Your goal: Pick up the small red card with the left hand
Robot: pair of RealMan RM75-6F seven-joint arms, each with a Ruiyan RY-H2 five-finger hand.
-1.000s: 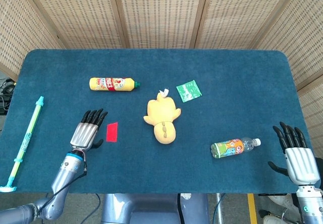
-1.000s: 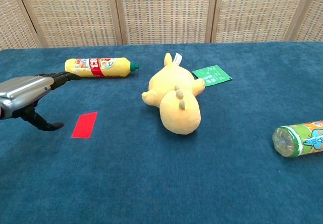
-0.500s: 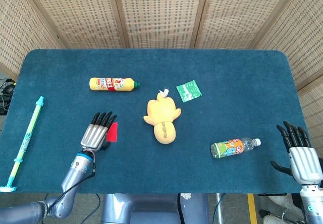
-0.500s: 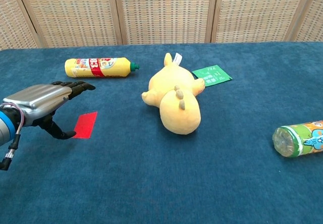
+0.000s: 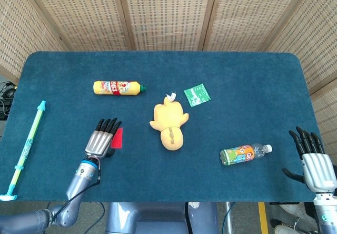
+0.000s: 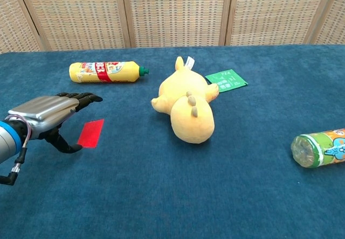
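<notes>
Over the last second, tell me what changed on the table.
The left hand moved right toward the red card and now partly covers its left edge in the head view, fingers apart, nothing gripped. The right hand drifted slightly to the right. The card and other items stayed put.

1. The small red card (image 5: 117, 137) is partly hidden in the head view: the left hand (image 5: 101, 138) covers its left edge (whether the thumb touches it cannot be told in either view).
2. In the chest view the left hand's forearm is cut off by the left edge.
3. The right hand (image 5: 314, 160) shows only in the head view, and its wrist runs out at the bottom right corner.
4. The green-labelled bottle (image 6: 321, 147) is cut by the chest view's right edge, so its cap end is out of sight there.
5. Print on the green packet (image 5: 196, 94) and on the yellow bottle (image 5: 118, 88) is too small to read.
</notes>
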